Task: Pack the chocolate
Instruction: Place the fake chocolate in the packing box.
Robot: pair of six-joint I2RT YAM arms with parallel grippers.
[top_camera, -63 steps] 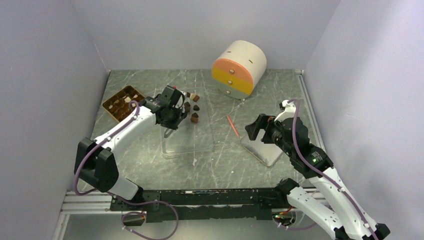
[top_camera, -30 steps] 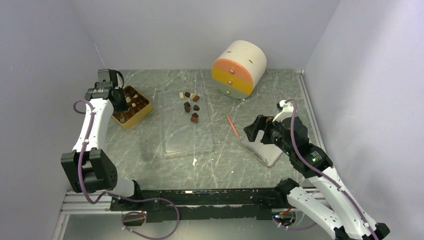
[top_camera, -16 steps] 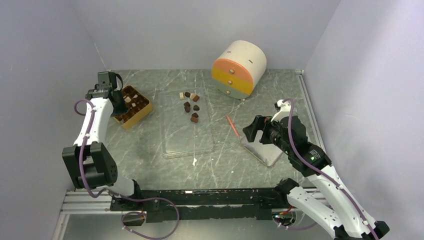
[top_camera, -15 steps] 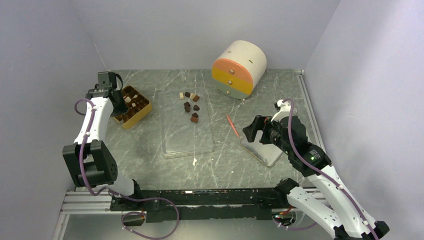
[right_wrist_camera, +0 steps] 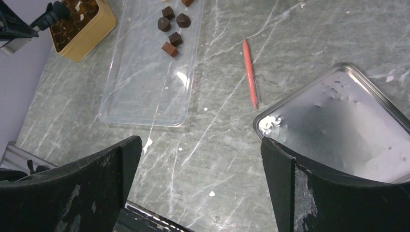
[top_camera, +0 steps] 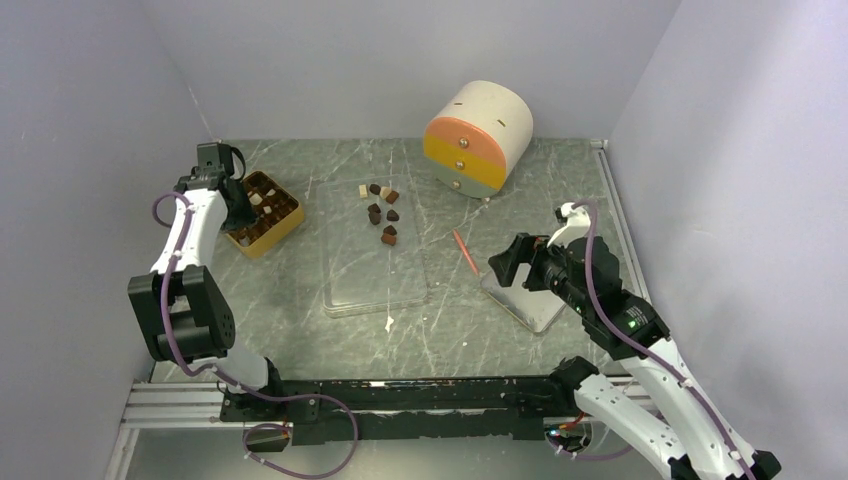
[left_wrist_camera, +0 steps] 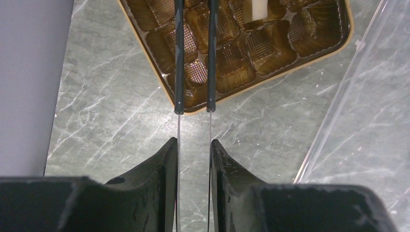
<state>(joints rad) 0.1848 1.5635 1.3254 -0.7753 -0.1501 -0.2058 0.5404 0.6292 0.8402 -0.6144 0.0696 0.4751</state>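
Several loose chocolate pieces (top_camera: 382,212) (right_wrist_camera: 171,29), dark and mid-brown, lie at the far end of a clear plastic sheet (top_camera: 375,275). The golden tray (top_camera: 268,240) (left_wrist_camera: 270,79) at the far left holds a few more, among them a cream piece (left_wrist_camera: 258,9). My left gripper (top_camera: 232,200) (left_wrist_camera: 193,142) is shut on thin tweezers (left_wrist_camera: 179,72) whose black arms reach over the tray's near cells. Their tips run out of the top of the left wrist view, so anything between them is hidden. My right gripper (top_camera: 505,262) (right_wrist_camera: 200,145) hangs open and empty over the table on the right.
An orange-red stick (top_camera: 465,252) (right_wrist_camera: 249,72) lies between the clear sheet and a shallow metal tin (top_camera: 530,305) (right_wrist_camera: 338,125) under my right arm. A round cream, pink and yellow drawer box (top_camera: 478,138) stands at the back. Walls close in left, right and behind.
My left gripper moved from the loose chocolate on the clear sheet to the tray, and has stayed there for the last second. The right arm shifted only slightly.
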